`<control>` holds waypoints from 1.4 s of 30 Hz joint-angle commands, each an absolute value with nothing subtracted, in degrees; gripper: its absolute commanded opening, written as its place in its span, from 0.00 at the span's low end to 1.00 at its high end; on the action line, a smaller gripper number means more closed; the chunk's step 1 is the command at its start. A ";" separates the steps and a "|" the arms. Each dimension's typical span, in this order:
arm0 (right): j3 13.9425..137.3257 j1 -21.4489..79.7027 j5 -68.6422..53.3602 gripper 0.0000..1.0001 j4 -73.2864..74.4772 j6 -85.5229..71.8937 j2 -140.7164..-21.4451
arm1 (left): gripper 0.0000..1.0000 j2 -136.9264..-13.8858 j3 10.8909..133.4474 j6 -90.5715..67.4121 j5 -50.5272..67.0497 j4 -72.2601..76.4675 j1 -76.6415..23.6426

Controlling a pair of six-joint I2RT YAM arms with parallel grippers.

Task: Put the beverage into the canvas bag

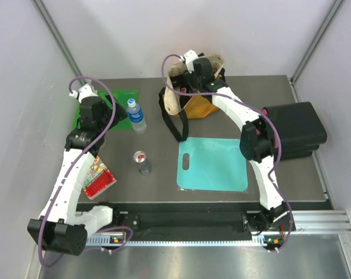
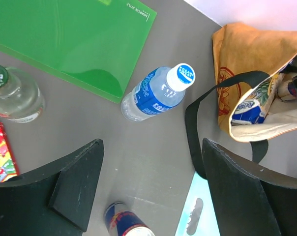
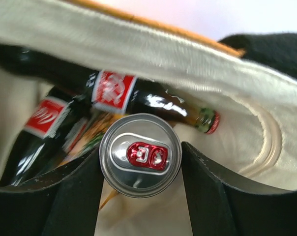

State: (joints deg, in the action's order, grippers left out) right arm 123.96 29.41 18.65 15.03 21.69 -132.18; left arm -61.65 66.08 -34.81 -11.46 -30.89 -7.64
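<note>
**Can gripped inside the bag, left pincer wide open over the table**

The right gripper (image 3: pixel 141 150) fills the foot of its wrist view. Its two black fingers (image 3: pixel 74 196) press on opposite sides of a silver can (image 3: pixel 140 155) with a red pull tab, clamped on it with the top facing the camera. The can is inside the canvas bag (image 1: pixel 199 106), with pale lining all around it. Beneath it lie two dark cola bottles (image 3: pixel 138 96) with red labels, on their sides. From above, the right arm reaches across the table (image 1: pixel 164 186) to the bag, which stands near the far edge with its mouth open and one black strap (image 1: pixel 172 119) trailing onto the table top. The pincer itself is hidden in the bag's mouth.

The left gripper (image 2: pixel 153 191) hangs above the table — jaws far apart, nothing between them. Below it a water bottle (image 2: pixel 156 93) with a blue label and white cap stands just beside a green sheet (image 2: pixel 74 39). A second can (image 1: pixel 142 163), blue and silver, stands upright nearer the arms, left of a teal cutting board (image 1: pixel 213 165). A clear glass bottle (image 2: pixel 13 93) with a green cap sits near a red snack packet (image 1: pixel 98 177). A black case (image 1: pixel 294 128) lies at the table's right edge.
</note>
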 commanded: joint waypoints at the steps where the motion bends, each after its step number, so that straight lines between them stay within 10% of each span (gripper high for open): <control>1: 122.00 29.97 11.69 0.63 15.64 15.21 -122.88 | 0.86 -60.91 68.45 -29.46 -13.09 -30.49 -7.47; 15: 120.16 31.99 4.41 0.63 23.30 10.55 -112.62 | 0.86 -61.61 79.80 -22.59 -9.95 -37.88 -7.47; 24: 87.57 38.48 -13.27 0.63 0.45 -4.56 -92.83 | 0.89 -64.50 79.97 -24.87 -3.78 -37.52 -6.60; 42: 71.47 57.65 -16.00 0.84 -21.70 -6.33 -97.91 | 0.87 -70.32 93.16 -36.30 18.81 -33.32 4.66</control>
State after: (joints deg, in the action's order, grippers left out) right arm 73.47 56.16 -14.37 -13.98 -5.41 -97.34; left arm -72.16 88.82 -33.06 13.72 -38.50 4.49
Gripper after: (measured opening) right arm 0.810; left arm 0.877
